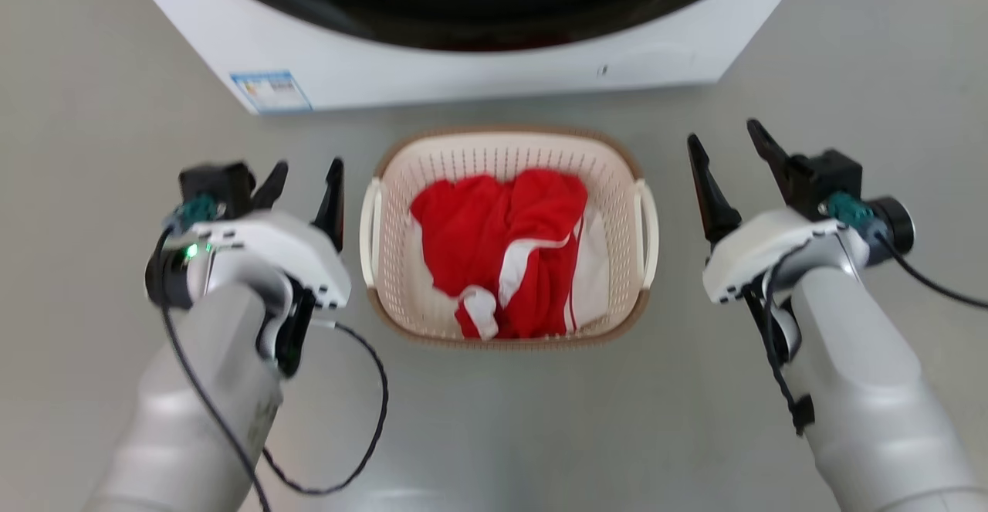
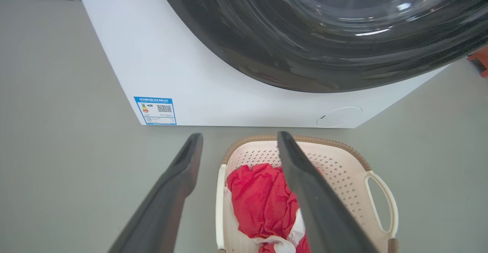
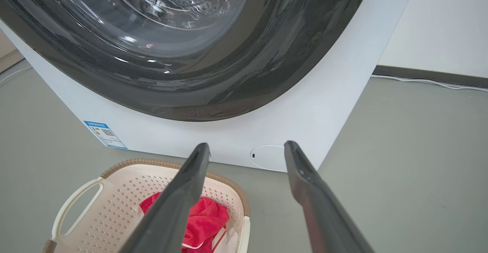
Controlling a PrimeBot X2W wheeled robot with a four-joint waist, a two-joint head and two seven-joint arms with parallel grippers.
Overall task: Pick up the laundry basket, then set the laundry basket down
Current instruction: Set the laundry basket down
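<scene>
The laundry basket point(image 1: 394, 211) sits on the grey floor just in front of the washing machine, cream and perforated with a brown rim and white loop handles on its two sides. Red and white clothes point(image 1: 509, 242) lie inside it. My left gripper point(image 1: 305, 176) hangs open just left of the basket's left handle, holding nothing. My right gripper point(image 1: 725, 145) is open to the right of the right handle, a short gap away. The basket point(image 2: 343, 169) lies under my left fingers point(image 2: 305, 192) in the left wrist view, and the basket point(image 3: 114, 199) shows lower left of the right gripper point(image 3: 248, 150).
A white washing machine point(image 1: 463, 72) with a dark round door stands right behind the basket. A blue label point(image 1: 270, 91) is on its lower left corner. Bare grey floor point(image 1: 509, 427) spreads on both sides. A white cable point(image 3: 431, 82) runs along the wall's base.
</scene>
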